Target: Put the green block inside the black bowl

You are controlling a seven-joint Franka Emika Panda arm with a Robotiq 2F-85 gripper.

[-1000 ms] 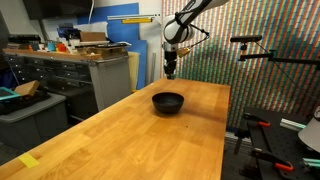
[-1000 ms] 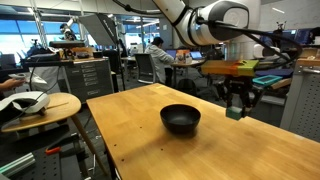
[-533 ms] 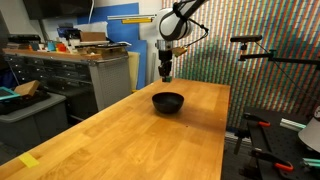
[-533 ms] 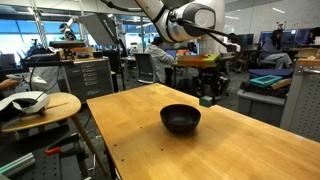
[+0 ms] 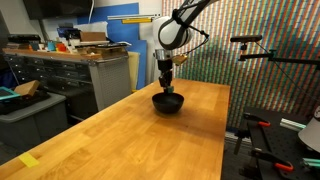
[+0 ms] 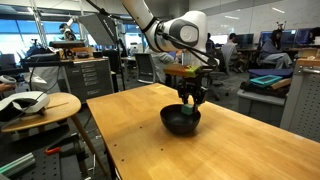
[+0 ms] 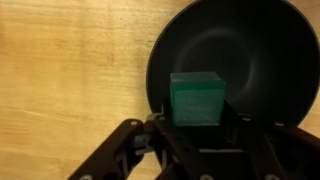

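Note:
The black bowl (image 5: pixel 168 102) sits on the wooden table, seen in both exterior views (image 6: pixel 181 120). My gripper (image 5: pixel 167 87) hangs just above the bowl's rim (image 6: pixel 191 97). In the wrist view the gripper (image 7: pixel 197 112) is shut on the green block (image 7: pixel 196 98), which is held over the bowl's inside (image 7: pixel 250 60). In the exterior views the block is visible between the fingers.
The long wooden table (image 5: pixel 150 135) stretches toward the camera. A round side table (image 6: pixel 40 108) with a white object stands off its edge. Cabinets and benches (image 5: pixel 70 70) lie behind. A patterned wall (image 5: pixel 260 50) is at the back.
The arm has moved across and down with the green block, from beside and behind the bowl to directly above it.

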